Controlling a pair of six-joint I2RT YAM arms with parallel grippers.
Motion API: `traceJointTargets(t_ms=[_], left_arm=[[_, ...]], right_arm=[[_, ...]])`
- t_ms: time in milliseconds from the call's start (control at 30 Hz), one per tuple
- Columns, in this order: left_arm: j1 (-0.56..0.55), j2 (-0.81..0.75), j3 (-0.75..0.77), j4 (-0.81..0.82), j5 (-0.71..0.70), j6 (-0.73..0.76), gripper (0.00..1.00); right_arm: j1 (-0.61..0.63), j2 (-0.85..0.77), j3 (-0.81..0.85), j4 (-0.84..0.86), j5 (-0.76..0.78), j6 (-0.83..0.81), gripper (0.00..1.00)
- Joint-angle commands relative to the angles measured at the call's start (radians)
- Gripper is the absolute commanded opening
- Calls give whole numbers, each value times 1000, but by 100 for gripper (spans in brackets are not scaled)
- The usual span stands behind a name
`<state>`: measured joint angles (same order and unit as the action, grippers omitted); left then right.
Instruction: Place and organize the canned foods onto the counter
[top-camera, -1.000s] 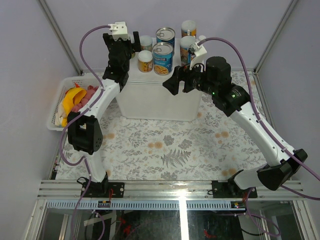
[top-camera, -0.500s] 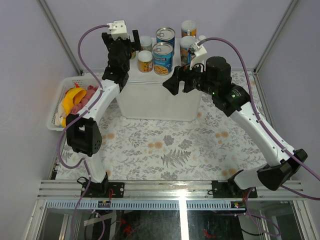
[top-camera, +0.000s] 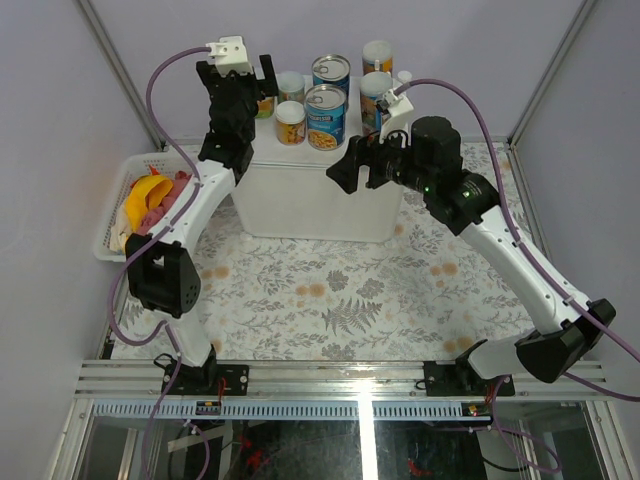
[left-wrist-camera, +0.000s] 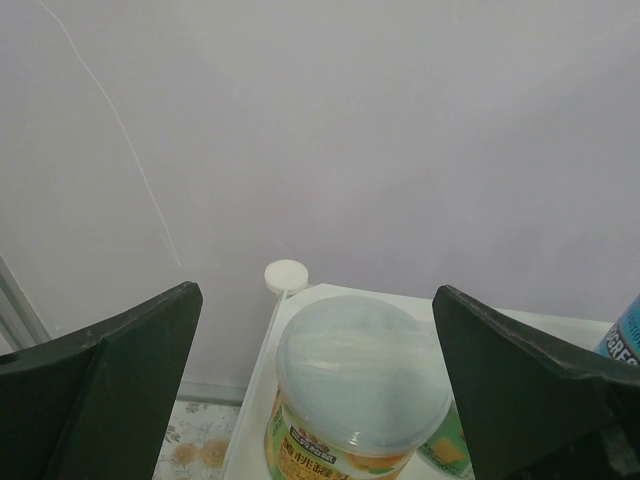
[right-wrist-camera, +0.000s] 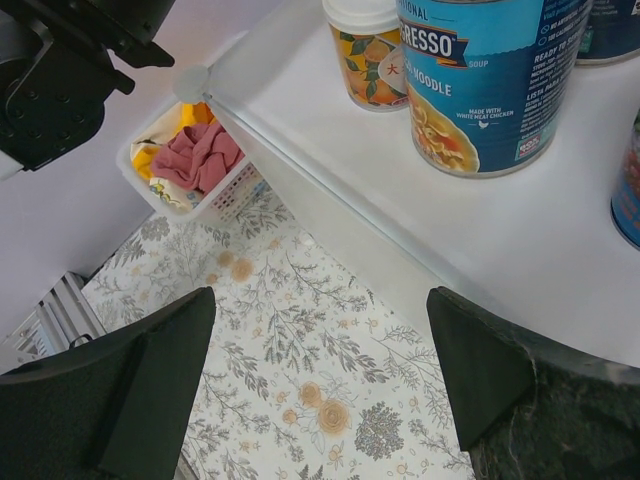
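The canned foods stand on the white counter (top-camera: 318, 200): two blue-labelled cans (top-camera: 326, 116), two tall pale-lidded canisters (top-camera: 376, 93) and small yellow-labelled jars (top-camera: 291, 122). My left gripper (top-camera: 262, 92) hovers open over the counter's back left corner. In its wrist view the left gripper (left-wrist-camera: 315, 293) has a pale-lidded jar (left-wrist-camera: 362, 385) standing below, between the wide-apart fingers and untouched. My right gripper (top-camera: 358, 172) hangs open and holds nothing by the counter's front edge. Its wrist view shows the right gripper (right-wrist-camera: 318, 300) above the floral mat, with a blue can (right-wrist-camera: 490, 80) and a jar (right-wrist-camera: 368, 50) on the counter (right-wrist-camera: 330, 140).
A white mesh basket (top-camera: 115, 215) with yellow and pink cloth (top-camera: 170, 195) stands left of the counter. The floral mat (top-camera: 340, 300) covers the table in front. Grey walls close in behind and at both sides.
The left arm has lifted and drawn back a little over the counter's left corner, its jaws open throughout. The right gripper has barely shifted.
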<state>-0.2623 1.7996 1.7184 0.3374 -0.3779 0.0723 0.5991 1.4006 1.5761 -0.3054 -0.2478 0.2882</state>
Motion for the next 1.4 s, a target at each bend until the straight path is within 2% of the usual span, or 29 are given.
traceJointTargets(t_ms=[0, 167, 267, 367, 533, 733, 900, 1100, 1367], left_arm=[[-16, -76, 0, 41, -23, -9, 100], [-51, -172, -39, 1, -31, -34, 100], [-79, -269, -90, -55, -26, -60, 100], [-109, -376, -185, -107, -42, -103, 100], [-168, -577, -358, -184, -118, -158, 100], [-245, -799, -553, -317, -220, -232, 100], [-260, -951, -668, -424, -252, -291, 100], [-261, -1039, -732, -496, -262, -316, 100], [-261, -1112, -791, -533, -262, -342, 100]], right_arm=[[-7, -52, -1, 36, 13, -8, 94], [-7, -69, -1, 36, 32, -12, 95], [-7, -96, -25, 36, 114, -18, 96], [-7, -149, -64, 35, 263, -14, 100], [-7, -224, -126, -25, 555, -7, 100], [-7, -329, -282, -52, 920, 50, 99], [-7, -382, -353, -95, 1147, 65, 100], [-7, -409, -365, -214, 1273, 141, 100], [-7, -492, -438, -223, 1241, 177, 99]])
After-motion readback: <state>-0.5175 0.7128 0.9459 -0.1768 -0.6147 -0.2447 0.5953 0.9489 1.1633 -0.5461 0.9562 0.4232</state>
